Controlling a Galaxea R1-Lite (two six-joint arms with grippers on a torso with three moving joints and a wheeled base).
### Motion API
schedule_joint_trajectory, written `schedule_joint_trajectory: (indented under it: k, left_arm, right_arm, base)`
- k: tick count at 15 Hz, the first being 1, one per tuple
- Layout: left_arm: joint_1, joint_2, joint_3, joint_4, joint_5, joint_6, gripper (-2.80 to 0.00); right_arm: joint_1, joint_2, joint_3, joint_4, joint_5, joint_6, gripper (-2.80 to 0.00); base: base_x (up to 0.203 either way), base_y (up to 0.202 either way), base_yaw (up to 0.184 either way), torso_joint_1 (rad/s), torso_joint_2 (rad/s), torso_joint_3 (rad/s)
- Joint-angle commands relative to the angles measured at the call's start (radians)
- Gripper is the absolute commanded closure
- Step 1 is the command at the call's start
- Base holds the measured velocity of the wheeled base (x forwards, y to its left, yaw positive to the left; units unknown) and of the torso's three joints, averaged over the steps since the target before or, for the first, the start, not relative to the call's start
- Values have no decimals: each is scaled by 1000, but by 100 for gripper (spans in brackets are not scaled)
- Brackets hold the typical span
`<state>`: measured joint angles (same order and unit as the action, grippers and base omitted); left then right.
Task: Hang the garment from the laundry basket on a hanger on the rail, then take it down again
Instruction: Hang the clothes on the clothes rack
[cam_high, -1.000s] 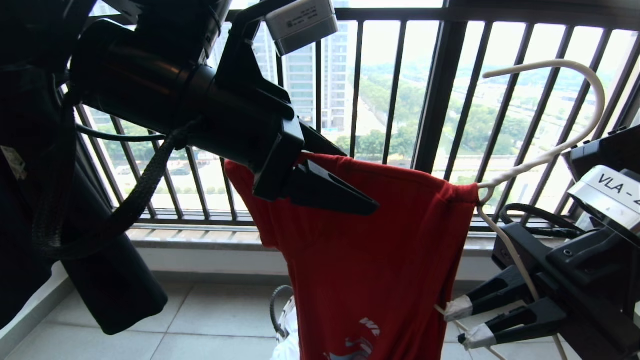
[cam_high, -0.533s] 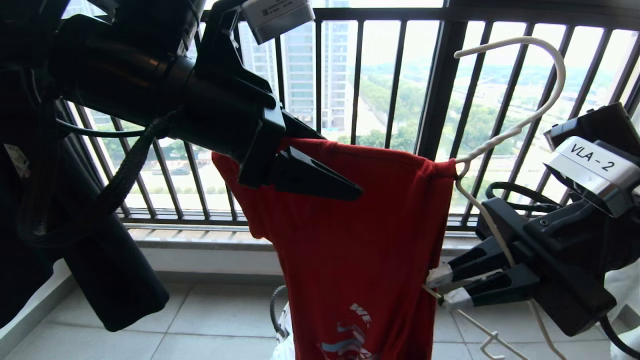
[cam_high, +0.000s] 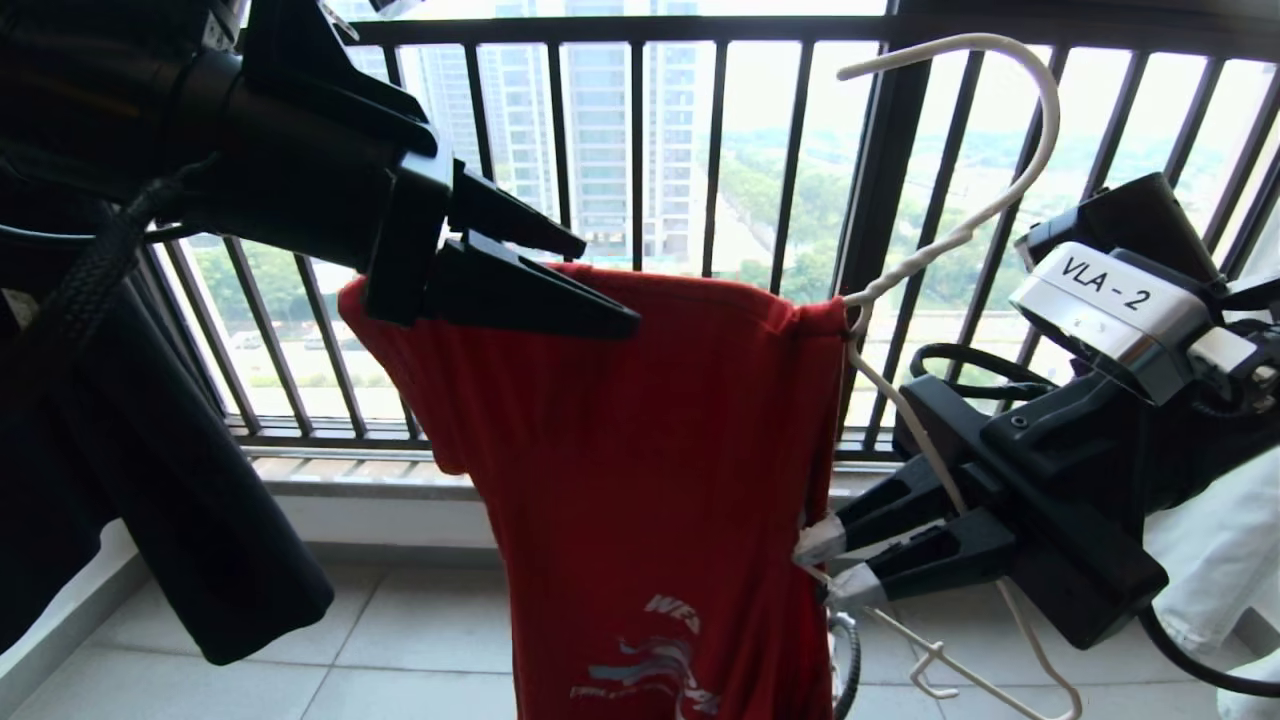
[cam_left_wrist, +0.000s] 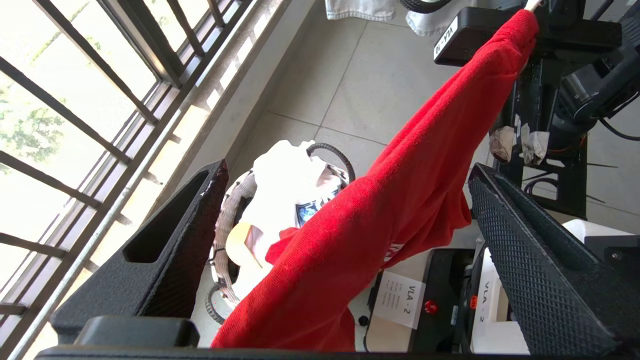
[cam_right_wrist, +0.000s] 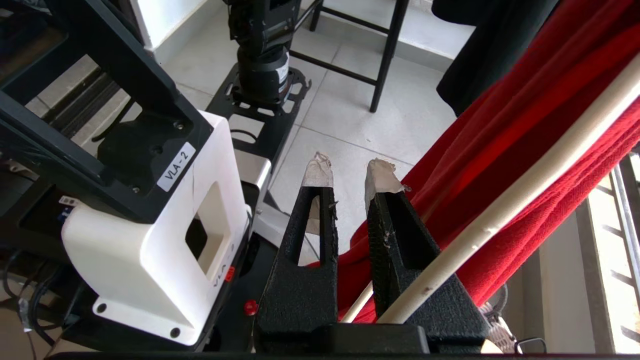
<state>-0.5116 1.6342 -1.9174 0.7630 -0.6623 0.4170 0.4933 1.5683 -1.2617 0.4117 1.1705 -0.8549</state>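
Head view: the garment (cam_high: 650, 470) hangs draped over the hanger (cam_high: 960, 230), whose white hook curls up above the right gripper (cam_high: 822, 565). That gripper sits just beside the shirt's hem-side edge, its taped fingertips (cam_high: 820, 545) nearly together with the hanger's thin wire running between them, so it looks clenched on the hanger. The left gripper (cam_high: 560, 270) is at the shirt's other shoulder, fingers spread, one above and one below the top fold, holding nothing.

Left wrist view: the red cloth (cam_left_wrist: 400, 200) runs slack between the spread fingers (cam_left_wrist: 165, 250) without either pad pressing it. Below and beyond the gripper stands the laundry basket (cam_left_wrist: 225, 220) with pale clothing in it.

Right wrist view: the hanger's pale arm (cam_right_wrist: 500, 215) passes along the outer side of one finger (cam_right_wrist: 400, 235), with red fabric bunched on the far side of it; whether the lower wire is pinched is hidden here.

Handling, as I judge it: the shirt is light, soft and limp, so it will sag and slide along the smooth wire if the hanger tilts. The wire hanger is thin and likely springy, prone to twist in a narrow pinch. Best hold for the cloth is at the shoulder seam or collar, where layers bunch thick; for the hanger, near the neck below the hook.
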Motion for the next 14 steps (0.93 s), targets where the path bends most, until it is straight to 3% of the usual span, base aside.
schedule_joint_trajectory:
  k: [1, 8, 11, 14]
  left_arm:
    - [10, -11, 13, 5, -3, -12, -280]
    - [-16, 1, 4, 12, 14, -21, -280]
    - [-64, 1, 40, 4, 13, -21, -280]
    - [-66, -3, 38, 13, 14, -41, -280]
  right_arm:
    - [54, 34, -6, 2, -5, -5, 0]
    - [73, 37, -8, 4, -11, -20, 0]
    - [22, -6, -1, 3, -5, -20, 0]
    - [22, -22, 25, 1, -6, -23, 0]
  base:
    - [0, 0, 0, 0, 0, 0]
    - [0, 0, 0, 0, 0, 0]
    - [0, 0, 0, 0, 0, 0]
    - [0, 0, 0, 0, 0, 0]
